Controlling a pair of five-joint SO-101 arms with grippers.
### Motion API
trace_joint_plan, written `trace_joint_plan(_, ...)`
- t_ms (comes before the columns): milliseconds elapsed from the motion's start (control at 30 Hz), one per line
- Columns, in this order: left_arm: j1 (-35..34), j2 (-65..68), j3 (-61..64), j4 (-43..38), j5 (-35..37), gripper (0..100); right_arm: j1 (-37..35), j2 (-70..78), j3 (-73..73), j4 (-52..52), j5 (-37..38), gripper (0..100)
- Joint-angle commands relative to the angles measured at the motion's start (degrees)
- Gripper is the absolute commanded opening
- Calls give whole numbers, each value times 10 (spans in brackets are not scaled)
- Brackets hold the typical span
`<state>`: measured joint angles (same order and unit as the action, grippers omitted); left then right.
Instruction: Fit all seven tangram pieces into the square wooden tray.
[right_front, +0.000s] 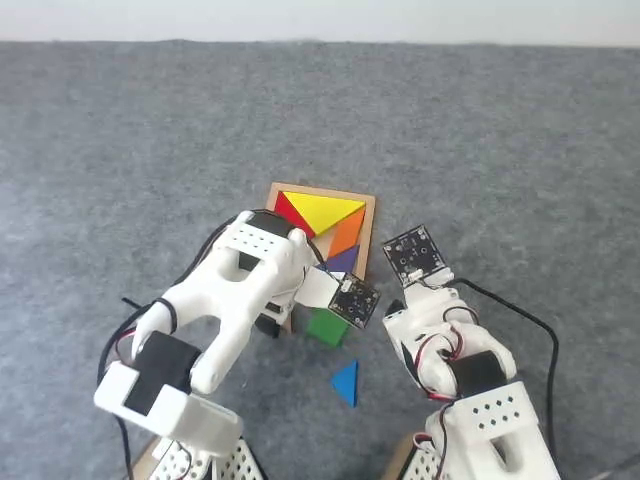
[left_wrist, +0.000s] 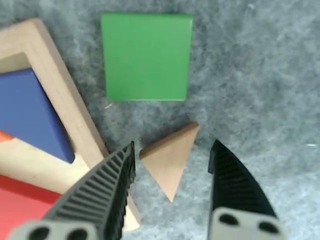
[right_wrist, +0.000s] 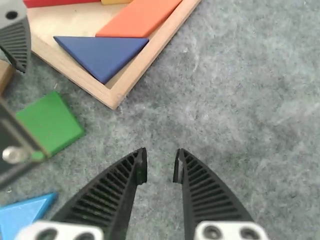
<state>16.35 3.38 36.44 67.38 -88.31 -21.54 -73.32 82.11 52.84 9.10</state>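
Tray (right_front: 330, 191), where does it lie?
— On the grey mat (right_front: 150, 150) ahead of both arms. Inside it are a red piece (right_front: 290, 212), yellow piece (right_front: 322, 210), orange piece (right_front: 346, 235) and dark blue triangle (right_wrist: 102, 52).
— The others?
— Green square (left_wrist: 146, 56), wooden triangle (left_wrist: 170, 162) and light blue triangle (right_front: 346, 382) lie on the mat just beside it.
— Grippers?
— Left gripper (left_wrist: 174, 150) is spread, one jaw either side of the wooden triangle. Right gripper (right_wrist: 160, 167) hovers over the mat, jaws slightly parted, holding nothing.
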Motion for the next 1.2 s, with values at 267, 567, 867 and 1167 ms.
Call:
trace_joint_plan(267, 1, -4, -22, -7, 12, 174, 5, -16, -36, 5, 3, 109)
trace_joint_plan(567, 2, -5, -16, -4, 29, 118, 5, -16, -36, 5, 3, 109)
trace_joint_plan(867, 4, -16, 1, -3, 69, 75, 5, -16, -36, 5, 3, 109)
trace_joint_plan(1167, 37, -219, 155, -44, 94, 50, 5, -16, -36, 3, 3, 109)
